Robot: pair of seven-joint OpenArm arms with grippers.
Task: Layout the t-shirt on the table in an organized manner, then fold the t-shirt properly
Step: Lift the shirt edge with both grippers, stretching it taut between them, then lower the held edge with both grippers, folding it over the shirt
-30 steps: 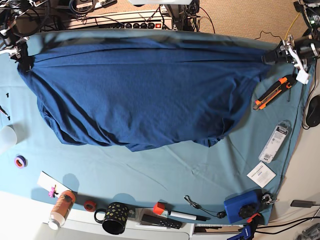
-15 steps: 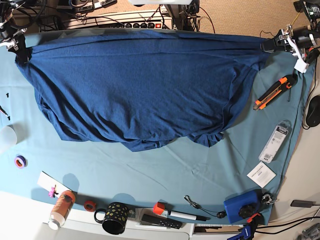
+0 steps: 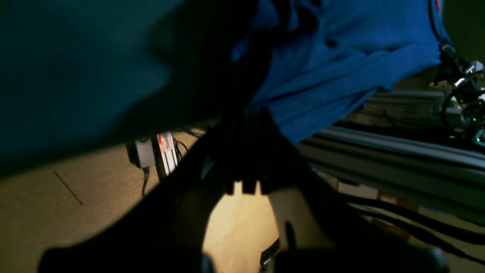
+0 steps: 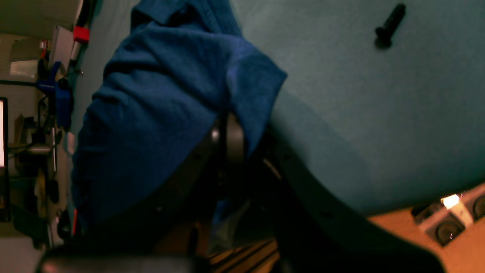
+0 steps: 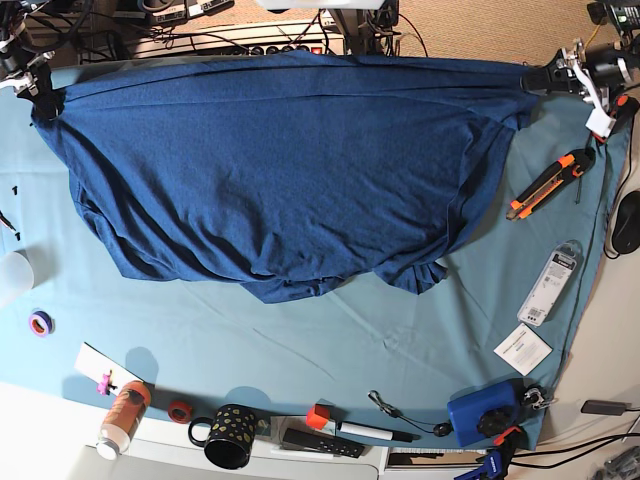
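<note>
The dark navy t-shirt (image 5: pixel 280 170) hangs stretched between my two grippers along the far edge of the teal table (image 5: pixel 300 350), its lower part draped and bunched on the cloth. My left gripper (image 5: pixel 535 78) is shut on the shirt's corner at the base view's upper right; in the left wrist view the fingers (image 3: pixel 246 167) pinch the blue fabric (image 3: pixel 341 68). My right gripper (image 5: pixel 42 98) is shut on the opposite corner at the upper left; in the right wrist view the fabric (image 4: pixel 159 113) folds over its dark fingers (image 4: pixel 227 140).
An orange utility knife (image 5: pixel 545 185), a packaged item (image 5: pixel 552 283) and a white card (image 5: pixel 522 349) lie right of the shirt. Along the near edge stand a spotted mug (image 5: pixel 230 435), a bottle (image 5: pixel 122 418), tape rolls (image 5: pixel 40 323), a marker (image 5: pixel 370 432) and a blue box (image 5: pixel 482 412). Cables and a power strip (image 5: pixel 260 45) lie behind the table.
Both grippers have carried the shirt's top edge further toward the table's far edge. The lower hem stayed about where it was on the teal cloth.
</note>
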